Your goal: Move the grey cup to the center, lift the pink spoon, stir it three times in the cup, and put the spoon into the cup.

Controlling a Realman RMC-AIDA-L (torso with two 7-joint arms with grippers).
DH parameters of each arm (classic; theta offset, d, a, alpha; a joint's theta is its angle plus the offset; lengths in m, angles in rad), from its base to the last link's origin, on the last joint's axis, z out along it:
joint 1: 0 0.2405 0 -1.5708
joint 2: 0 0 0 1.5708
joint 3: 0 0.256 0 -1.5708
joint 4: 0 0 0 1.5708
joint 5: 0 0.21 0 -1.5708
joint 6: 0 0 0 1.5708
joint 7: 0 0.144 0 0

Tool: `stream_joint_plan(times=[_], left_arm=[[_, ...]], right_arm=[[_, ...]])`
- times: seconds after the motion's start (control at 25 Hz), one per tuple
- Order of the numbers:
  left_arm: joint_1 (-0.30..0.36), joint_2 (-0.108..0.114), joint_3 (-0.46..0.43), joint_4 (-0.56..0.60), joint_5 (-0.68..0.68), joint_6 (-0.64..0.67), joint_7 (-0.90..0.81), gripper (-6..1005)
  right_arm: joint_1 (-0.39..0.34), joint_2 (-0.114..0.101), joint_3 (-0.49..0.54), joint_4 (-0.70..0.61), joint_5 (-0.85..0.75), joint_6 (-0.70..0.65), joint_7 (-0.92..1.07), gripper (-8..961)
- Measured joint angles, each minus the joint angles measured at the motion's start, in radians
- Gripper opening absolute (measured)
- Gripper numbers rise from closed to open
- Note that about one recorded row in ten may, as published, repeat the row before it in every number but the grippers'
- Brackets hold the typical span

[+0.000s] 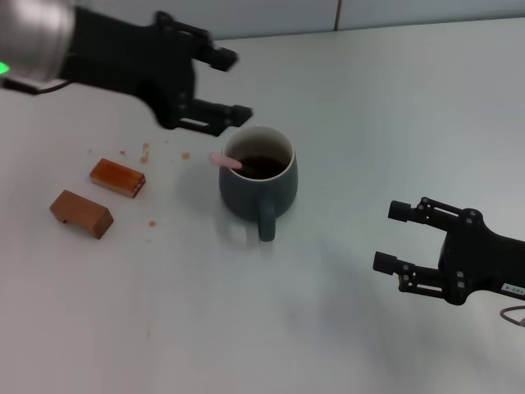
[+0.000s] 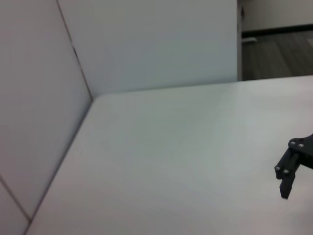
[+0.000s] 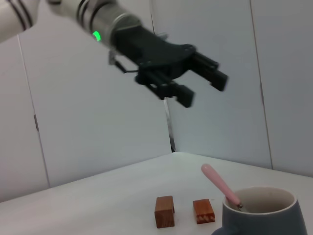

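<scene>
right pincer (image 1: pixel 387 238) apart from grey cup (image 1: pixel 258 185)

White table (image 2: pixel 186 147), pale wall panels (image 2: pixel 146 44), dark tool (image 2: pixel 293 166) at edge

- Grey cup (image 1: pixel 257 182): upright mid-counter, holding dark liquid, handle pointing toward the near edge.
- Pink spoon (image 1: pixel 225 161): bowl inside the cup, handle leaning over the left rim.

One grey cup (image 1: pixel 257 182), one pink spoon (image 1: pixel 224 161), two brown blocks (image 1: pixel 117 178), two hands (image 1: pixel 232 84).
</scene>
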State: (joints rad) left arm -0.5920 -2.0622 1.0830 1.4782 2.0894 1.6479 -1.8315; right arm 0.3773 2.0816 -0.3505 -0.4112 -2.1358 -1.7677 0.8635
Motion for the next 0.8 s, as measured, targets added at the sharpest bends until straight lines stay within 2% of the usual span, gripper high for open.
stream_joint_plan(times=[0.04, 0.08, 0.16, 0.28, 0.4, 0.48, 0.52, 0.56, 0.64, 0.68, 0.72, 0.8], left_arm=[[0.019, 0.000, -0.002, 0.013, -0.010, 0.000, 0.007, 581], [0.087, 0.001, -0.008, 0.054, -0.040, 0.001, 0.038, 613], [0.166, 0.001, -0.014, 0.083, -0.080, -0.002, 0.074, 677], [0.304, -0.001, -0.032, 0.077, -0.171, -0.016, 0.162, 773], [0.390, -0.003, -0.062, -0.003, -0.253, -0.020, 0.261, 811], [0.390, -0.003, -0.062, -0.003, -0.253, -0.020, 0.261, 836], [0.433, -0.003, -0.092, -0.134, -0.318, -0.020, 0.368, 849], [0.441, -0.002, -0.113, -0.308, -0.343, -0.018, 0.486, 849], [0.441, -0.002, -0.113, -0.308, -0.343, -0.018, 0.486, 849], [0.441, -0.002, -0.119, -0.358, -0.348, -0.017, 0.518, 849], [0.432, -0.002, -0.135, -0.518, -0.351, -0.019, 0.635, 849], [0.427, -0.004, -0.140, -0.618, -0.353, -0.018, 0.725, 849]], right_arm=[[0.000, 0.000, 0.001, 0.000, 0.001, -0.001, 0.000, 786], [0.000, 0.000, 0.002, 0.000, 0.001, -0.001, 0.000, 786], [0.000, 0.000, 0.003, 0.000, 0.002, -0.003, 0.000, 786], [0.000, 0.000, 0.005, 0.000, 0.002, -0.004, -0.002, 786], [0.000, 0.000, 0.008, 0.000, 0.002, -0.006, -0.006, 786], [0.000, 0.000, 0.008, 0.000, 0.002, -0.007, -0.008, 786], [0.000, 0.000, 0.008, 0.001, 0.002, -0.008, -0.010, 786], [0.000, 0.001, 0.008, 0.003, 0.002, -0.008, -0.012, 786], [0.000, 0.001, 0.008, 0.003, 0.002, -0.009, -0.012, 786], [0.000, 0.001, 0.008, 0.004, 0.002, -0.010, -0.012, 787], [0.000, 0.001, 0.007, 0.005, 0.003, -0.011, -0.014, 787], [0.002, 0.002, 0.007, 0.010, 0.003, -0.013, -0.022, 787]])
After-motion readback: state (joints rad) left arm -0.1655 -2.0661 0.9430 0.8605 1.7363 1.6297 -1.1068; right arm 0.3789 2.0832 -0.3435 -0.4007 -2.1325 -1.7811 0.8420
